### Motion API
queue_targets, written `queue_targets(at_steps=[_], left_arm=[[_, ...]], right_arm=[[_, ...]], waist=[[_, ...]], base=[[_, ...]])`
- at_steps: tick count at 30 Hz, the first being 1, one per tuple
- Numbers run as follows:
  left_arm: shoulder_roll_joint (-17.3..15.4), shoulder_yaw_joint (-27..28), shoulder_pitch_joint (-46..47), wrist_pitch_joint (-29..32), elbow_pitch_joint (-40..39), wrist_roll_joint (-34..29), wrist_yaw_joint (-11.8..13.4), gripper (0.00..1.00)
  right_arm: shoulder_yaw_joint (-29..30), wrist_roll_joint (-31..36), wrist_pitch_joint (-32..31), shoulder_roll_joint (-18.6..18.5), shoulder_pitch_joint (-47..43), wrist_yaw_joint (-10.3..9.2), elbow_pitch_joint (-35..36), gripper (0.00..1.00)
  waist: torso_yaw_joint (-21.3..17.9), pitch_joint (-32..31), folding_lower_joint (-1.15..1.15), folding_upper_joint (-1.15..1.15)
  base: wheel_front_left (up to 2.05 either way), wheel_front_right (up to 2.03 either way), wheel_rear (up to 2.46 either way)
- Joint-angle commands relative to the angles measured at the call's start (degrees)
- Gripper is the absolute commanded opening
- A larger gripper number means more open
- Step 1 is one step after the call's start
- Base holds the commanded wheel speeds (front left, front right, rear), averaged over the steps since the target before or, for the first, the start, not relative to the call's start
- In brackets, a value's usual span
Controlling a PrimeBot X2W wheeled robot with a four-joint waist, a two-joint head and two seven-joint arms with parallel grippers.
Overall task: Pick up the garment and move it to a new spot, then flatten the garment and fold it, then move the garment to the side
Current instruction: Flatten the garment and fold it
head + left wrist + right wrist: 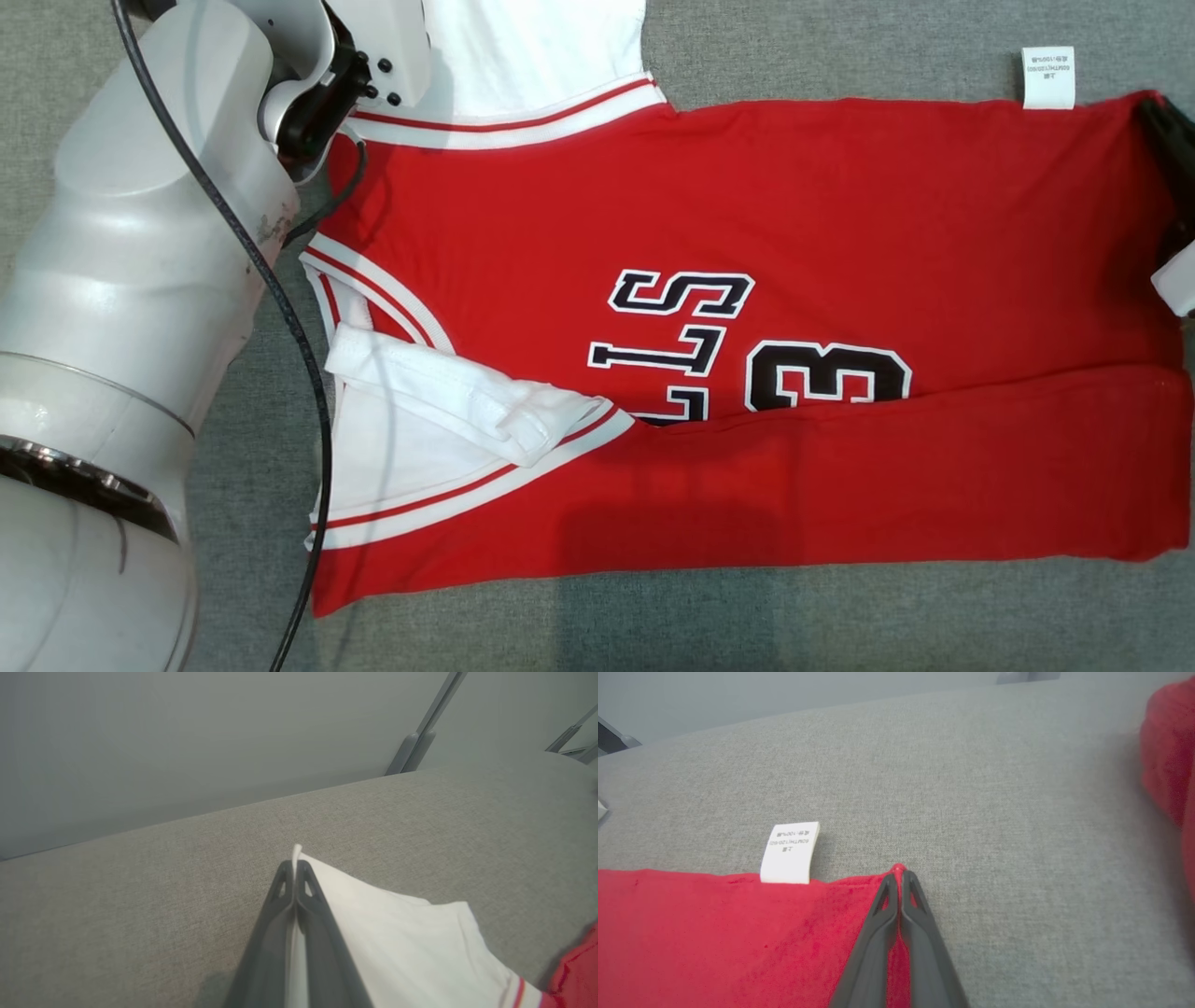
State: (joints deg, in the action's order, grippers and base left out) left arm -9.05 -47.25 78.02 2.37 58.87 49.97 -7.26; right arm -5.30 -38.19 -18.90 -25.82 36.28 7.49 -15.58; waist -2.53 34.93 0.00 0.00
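The garment (747,280) is a red jersey with white sleeves, red-and-white trim and black lettering, spread across the grey fabric surface with its near long edge folded over. In the left wrist view my left gripper (295,868) is shut on the white sleeve (397,933), a sliver of cloth poking out between its tips. My right gripper (899,877) is shut on the garment's red corner (738,933) beside the white care label (789,851). In the head view the right gripper's dark fingers (1167,140) sit at the garment's far right corner, and my left wrist (317,93) hovers over the upper sleeve.
The grey fabric surface (840,616) runs on all sides of the garment. The care label (1047,77) sticks out past the far edge. My pale left arm (121,327) takes up the left side. A metal frame leg (416,751) stands beyond the surface's far edge.
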Motion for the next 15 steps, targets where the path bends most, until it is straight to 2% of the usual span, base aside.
queue_targets(at_steps=[1,7,15], left_arm=[[-2.5,0.8,1.7,-1.0,-1.9,0.6,-0.2,0.00],[-4.0,0.2,1.7,-2.2,-6.5,3.3,-0.2,0.00],[-8.2,-1.0,1.0,-3.4,-13.4,6.1,-0.2,0.00]], right_arm=[[-0.5,0.9,1.7,-1.8,0.6,0.00,2.0,0.00],[-1.0,2.4,7.5,-3.2,1.8,0.00,2.6,0.00],[-2.0,2.9,13.8,-5.1,2.9,0.00,2.4,0.00]], waist=[[0.2,0.0,0.00,0.00],[1.0,-0.2,0.00,0.00],[2.5,-0.6,0.00,0.00]], base=[[0.00,0.00,0.00],[0.00,0.00,0.00],[0.00,0.00,0.00]])
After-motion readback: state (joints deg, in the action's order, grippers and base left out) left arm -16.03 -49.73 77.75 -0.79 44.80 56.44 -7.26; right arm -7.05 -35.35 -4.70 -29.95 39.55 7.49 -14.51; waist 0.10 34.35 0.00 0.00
